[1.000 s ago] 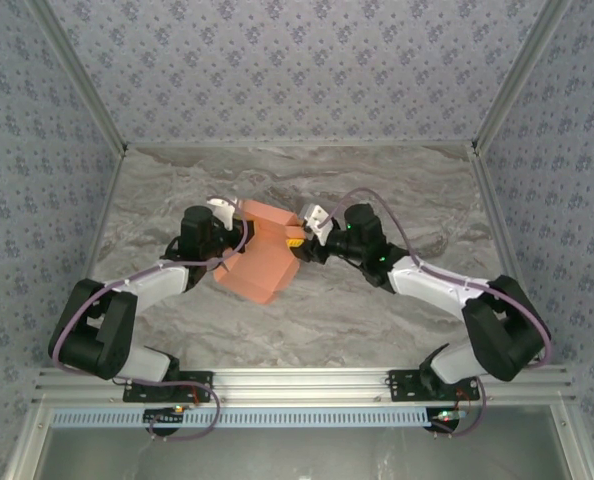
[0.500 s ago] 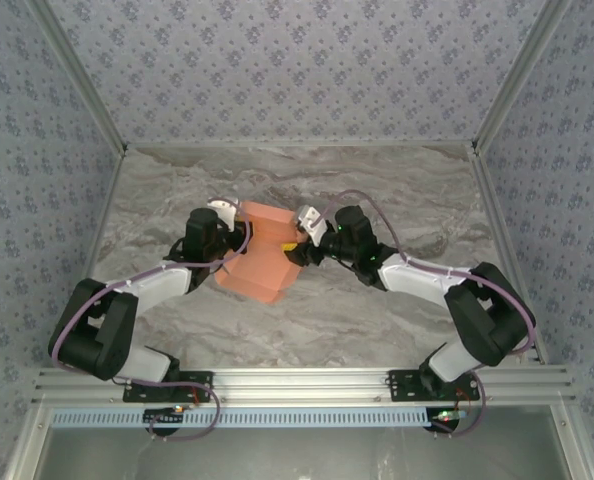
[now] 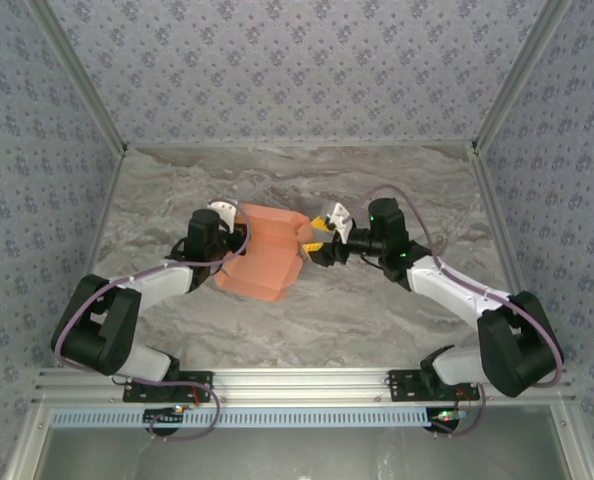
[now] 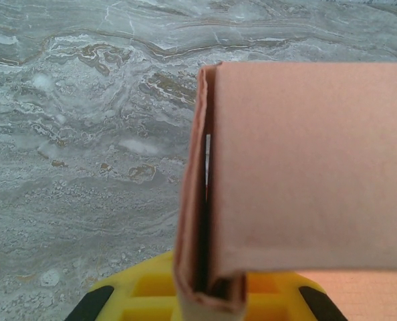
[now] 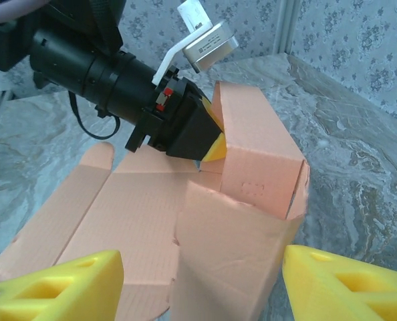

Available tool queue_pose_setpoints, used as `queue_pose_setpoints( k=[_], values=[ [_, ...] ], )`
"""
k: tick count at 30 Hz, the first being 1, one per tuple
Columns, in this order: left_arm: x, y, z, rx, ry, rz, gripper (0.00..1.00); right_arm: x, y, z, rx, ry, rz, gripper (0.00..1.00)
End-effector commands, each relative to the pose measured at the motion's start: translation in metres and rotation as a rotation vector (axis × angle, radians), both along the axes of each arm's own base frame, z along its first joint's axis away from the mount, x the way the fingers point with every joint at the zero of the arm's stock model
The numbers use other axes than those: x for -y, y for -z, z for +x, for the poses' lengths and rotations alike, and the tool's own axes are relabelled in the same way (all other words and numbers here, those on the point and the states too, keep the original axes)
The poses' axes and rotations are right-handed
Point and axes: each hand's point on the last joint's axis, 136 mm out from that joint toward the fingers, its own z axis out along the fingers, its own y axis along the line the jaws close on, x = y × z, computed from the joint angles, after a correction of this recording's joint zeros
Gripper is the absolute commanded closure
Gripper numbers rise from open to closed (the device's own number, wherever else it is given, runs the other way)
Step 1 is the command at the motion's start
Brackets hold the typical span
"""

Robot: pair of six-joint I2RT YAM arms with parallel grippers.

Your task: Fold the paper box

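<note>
The paper box point(image 3: 267, 262), matte salmon-orange thin cardboard, lies partly folded at the centre of the marbled grey table point(image 3: 377, 310). Left gripper point(image 3: 239, 240): clamped on an upright doubled panel. Right gripper point(image 3: 318, 243): jaws spread wide, its yellow fingers point(image 5: 58, 287) flanking a creased corner.

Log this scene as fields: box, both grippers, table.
box: salmon cardboard, partly folded; one end raised, flaps lying flat
left gripper: shut on the box's raised wall
right gripper: open, fingers either side of the raised end; contact unclear
table: grey marble pattern, box rests on it
</note>
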Motion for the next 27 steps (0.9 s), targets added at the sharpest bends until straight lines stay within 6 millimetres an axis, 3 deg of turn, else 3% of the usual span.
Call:
queue_pose_setpoints(
  k=[1, 4, 9, 13, 18, 23, 27],
  values=[
    [0.003, -0.021, 0.010, 0.053, 0.012, -0.013, 1.00, 0.011, -0.004, -0.012, -0.033, -0.065, -0.001, 0.33],
    [0.004, -0.022, 0.009, 0.053, 0.017, -0.019, 1.00, 0.020, -0.001, -0.004, -0.045, -0.033, -0.005, 0.34],
    [0.006, -0.023, 0.009, 0.053, 0.024, -0.027, 1.00, 0.017, 0.006, 0.003, -0.046, -0.022, 0.006, 0.38],
    [0.007, -0.021, 0.008, 0.046, 0.025, -0.030, 1.00, 0.005, 0.011, 0.005, -0.038, -0.036, -0.003, 0.54],
    [0.009, -0.021, 0.008, 0.042, 0.029, -0.036, 1.00, -0.012, 0.018, 0.010, -0.021, -0.024, -0.029, 0.60],
    [0.010, -0.022, 0.008, 0.046, 0.031, -0.038, 1.00, -0.023, 0.019, 0.014, -0.020, -0.017, -0.018, 0.62],
    [0.009, -0.022, 0.007, 0.047, 0.028, -0.030, 1.00, -0.017, 0.014, 0.006, -0.024, -0.044, -0.010, 0.59]
  ],
)
